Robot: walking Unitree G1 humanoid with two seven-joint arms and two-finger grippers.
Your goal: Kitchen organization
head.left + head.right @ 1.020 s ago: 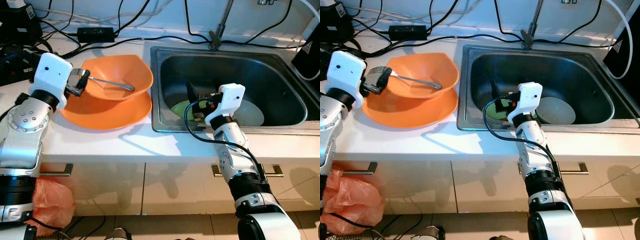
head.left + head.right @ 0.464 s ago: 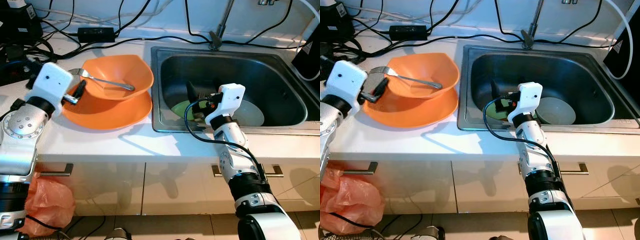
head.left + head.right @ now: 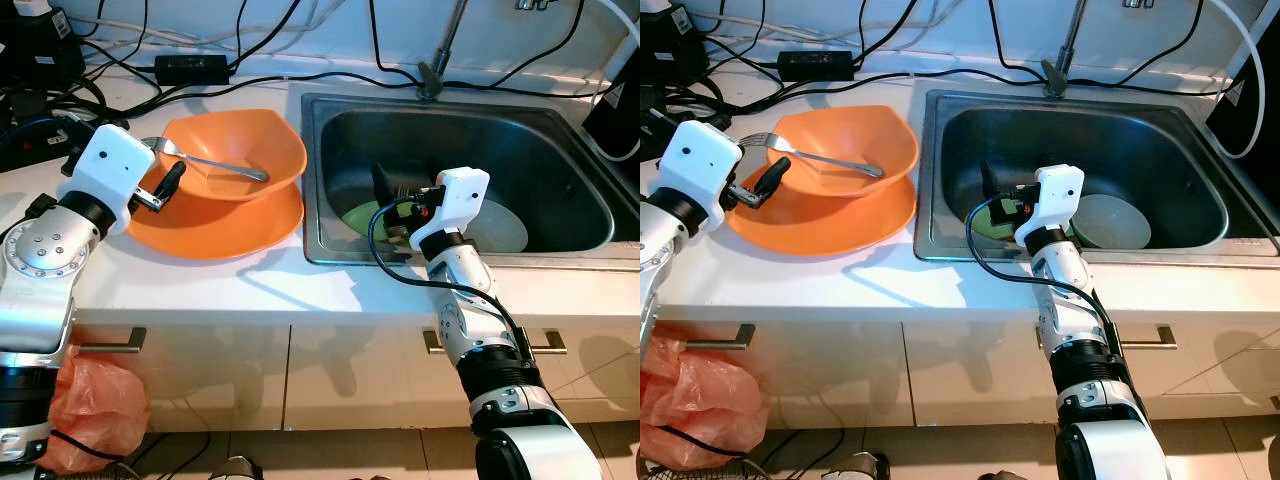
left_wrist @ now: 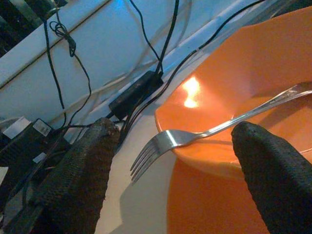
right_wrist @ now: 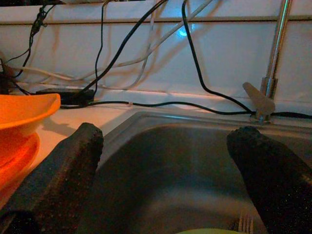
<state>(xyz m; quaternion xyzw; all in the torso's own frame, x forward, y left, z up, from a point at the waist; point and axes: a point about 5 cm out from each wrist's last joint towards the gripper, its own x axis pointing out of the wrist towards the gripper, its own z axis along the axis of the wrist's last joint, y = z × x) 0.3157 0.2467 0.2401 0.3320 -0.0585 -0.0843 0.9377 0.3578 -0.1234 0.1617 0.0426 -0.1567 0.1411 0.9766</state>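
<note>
Orange bowl [image 3: 240,150] is sitting on an orange plate [image 3: 215,225], holding a fork [image 3: 205,162]; the left gripper [image 4: 170,170] is hovering spread beside its prongs, while the right gripper [image 5: 165,170] is gaping over the sink [image 3: 560,160].

Left tool [image 3: 160,188] off the fork [image 3: 205,160], fingers now apart beside the orange bowl [image 3: 250,150].
</note>
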